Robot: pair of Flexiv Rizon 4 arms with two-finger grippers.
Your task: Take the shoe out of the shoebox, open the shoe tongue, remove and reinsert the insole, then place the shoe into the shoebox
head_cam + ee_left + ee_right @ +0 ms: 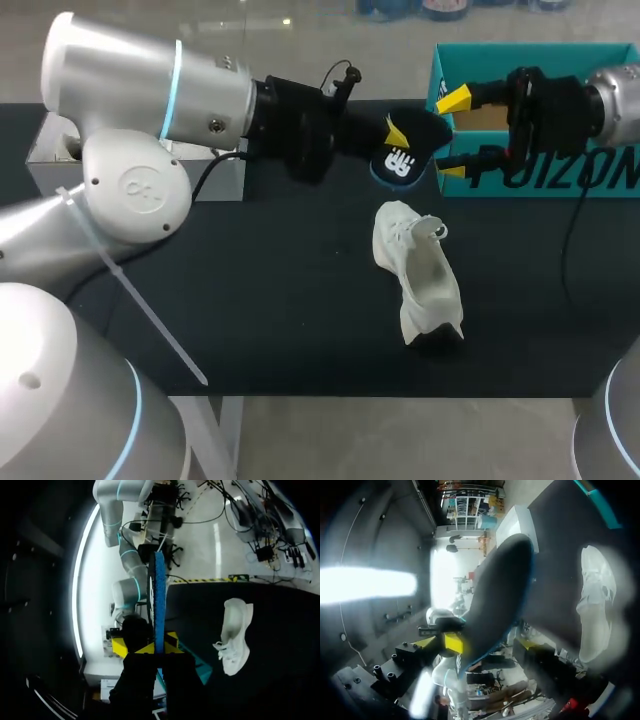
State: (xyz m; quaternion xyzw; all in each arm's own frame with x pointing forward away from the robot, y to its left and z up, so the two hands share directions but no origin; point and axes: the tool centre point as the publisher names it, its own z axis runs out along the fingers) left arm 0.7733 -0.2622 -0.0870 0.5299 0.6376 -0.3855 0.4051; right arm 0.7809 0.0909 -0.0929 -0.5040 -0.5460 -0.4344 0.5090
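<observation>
Black table (250, 300): your left gripper (156, 647) is clamped on the dark, blue-edged insole (402, 160), held up off the surface. Your right gripper (453, 135) is at the insole's 3 o'clock, spread wide, with the insole's end between its fingers. The white shoe (420, 275) lies on the table at the insole's 6 o'clock. The teal shoebox (600, 175) is at the table's 1 o'clock.

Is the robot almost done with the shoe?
About halfway. The shoe is out on the table, and its insole is out, held in the left pincer. Left: insole back in, then shoe into the shoebox.
</observation>
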